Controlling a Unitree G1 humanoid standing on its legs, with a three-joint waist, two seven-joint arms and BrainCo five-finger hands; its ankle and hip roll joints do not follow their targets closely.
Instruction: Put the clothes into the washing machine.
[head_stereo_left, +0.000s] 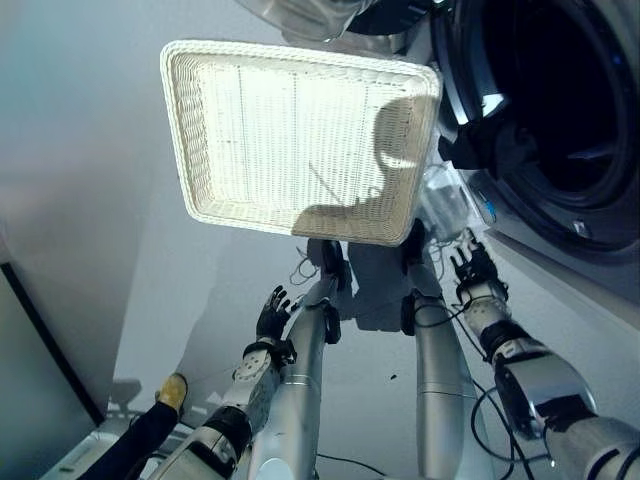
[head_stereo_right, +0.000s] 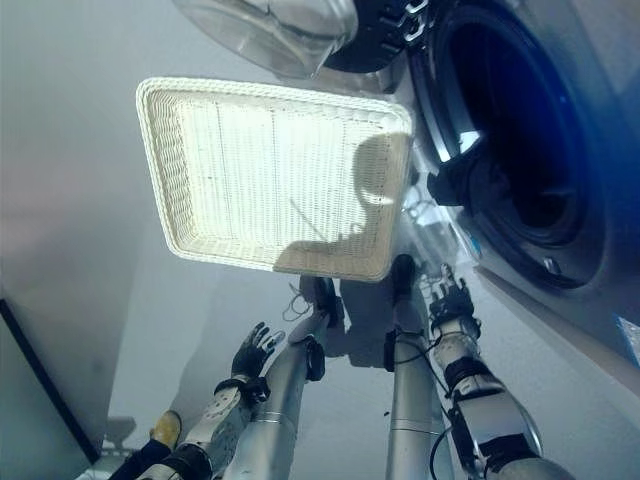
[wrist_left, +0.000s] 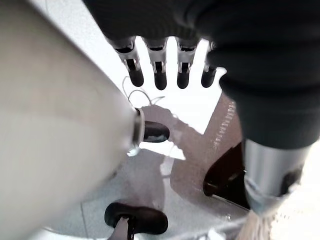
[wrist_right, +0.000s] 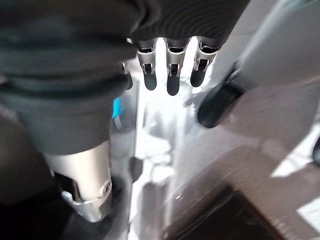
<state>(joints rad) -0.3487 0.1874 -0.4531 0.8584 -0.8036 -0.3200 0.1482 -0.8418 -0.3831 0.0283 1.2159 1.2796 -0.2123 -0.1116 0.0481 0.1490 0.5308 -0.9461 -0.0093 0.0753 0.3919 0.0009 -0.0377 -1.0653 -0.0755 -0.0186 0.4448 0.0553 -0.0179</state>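
- Up front, in the left eye view, the white wicker basket (head_stereo_left: 300, 140) lies bare beside the washing machine (head_stereo_left: 560, 140); its door stands wide, and a dark garment hangs out over the drum's rim.
- Right eye view: left hand (head_stereo_right: 250, 352) and right hand (head_stereo_right: 452, 298) hang low.
- Wrist views: both hands' fingers are straight, holding nothing; I'd check the drum before closing.

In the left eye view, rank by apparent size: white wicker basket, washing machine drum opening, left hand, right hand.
1. White wicker basket
2. Washing machine drum opening, partly cut off at the edge
3. Left hand and right hand look alike; unranked
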